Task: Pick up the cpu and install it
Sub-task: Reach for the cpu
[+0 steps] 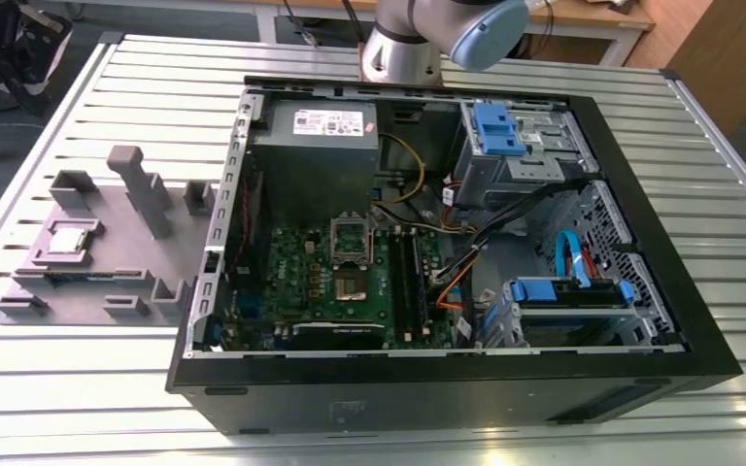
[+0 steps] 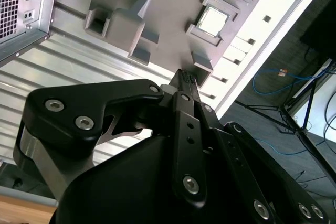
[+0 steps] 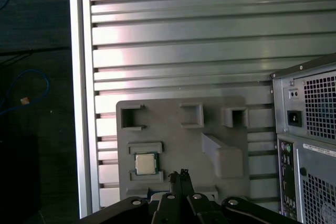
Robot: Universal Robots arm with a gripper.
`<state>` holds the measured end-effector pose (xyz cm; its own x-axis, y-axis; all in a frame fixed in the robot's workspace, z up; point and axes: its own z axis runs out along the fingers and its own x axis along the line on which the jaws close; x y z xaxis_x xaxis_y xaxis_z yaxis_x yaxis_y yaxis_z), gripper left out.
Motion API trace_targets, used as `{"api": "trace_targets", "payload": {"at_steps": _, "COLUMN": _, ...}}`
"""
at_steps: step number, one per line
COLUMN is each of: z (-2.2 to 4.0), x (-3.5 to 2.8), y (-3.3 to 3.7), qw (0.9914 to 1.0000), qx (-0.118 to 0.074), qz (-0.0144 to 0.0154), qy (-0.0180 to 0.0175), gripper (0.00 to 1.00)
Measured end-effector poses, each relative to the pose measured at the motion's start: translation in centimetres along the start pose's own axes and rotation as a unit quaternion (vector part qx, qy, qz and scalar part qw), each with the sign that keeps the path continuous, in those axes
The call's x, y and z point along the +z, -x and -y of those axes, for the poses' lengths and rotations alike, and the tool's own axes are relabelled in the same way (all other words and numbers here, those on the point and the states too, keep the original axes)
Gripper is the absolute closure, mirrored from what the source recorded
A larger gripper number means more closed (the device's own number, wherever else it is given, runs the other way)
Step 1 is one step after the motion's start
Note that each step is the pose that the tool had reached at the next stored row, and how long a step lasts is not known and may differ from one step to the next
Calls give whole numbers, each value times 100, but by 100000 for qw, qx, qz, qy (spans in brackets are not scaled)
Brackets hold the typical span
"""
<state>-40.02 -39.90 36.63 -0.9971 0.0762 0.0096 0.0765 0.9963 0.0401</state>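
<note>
Task barely begun, I judge: cpu [image 3: 145,163] sits unpicked in fixture [image 3: 173,142] pocket. My gripper [image 3: 181,174] hovers above fixture, near cpu, clenched, empty (install wholly undone).

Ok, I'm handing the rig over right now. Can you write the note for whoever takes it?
Tool: shut, empty, hanging above the plate and clear of it.
Cpu: lying in its seat on the plate, outside the case, on the exterior view's left.
Socket: on the board inside the case; its frame looks lifted.
Done: nothing that shows.
Left: grasp the cpu and install it.
</note>
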Motion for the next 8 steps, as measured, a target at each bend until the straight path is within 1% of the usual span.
{"api": "trace_targets", "payload": {"at_steps": 8, "z": 3, "x": 29, "y": -17, "qw": 100000, "qx": 0, "qz": 5, "qy": 3, "gripper": 89}}
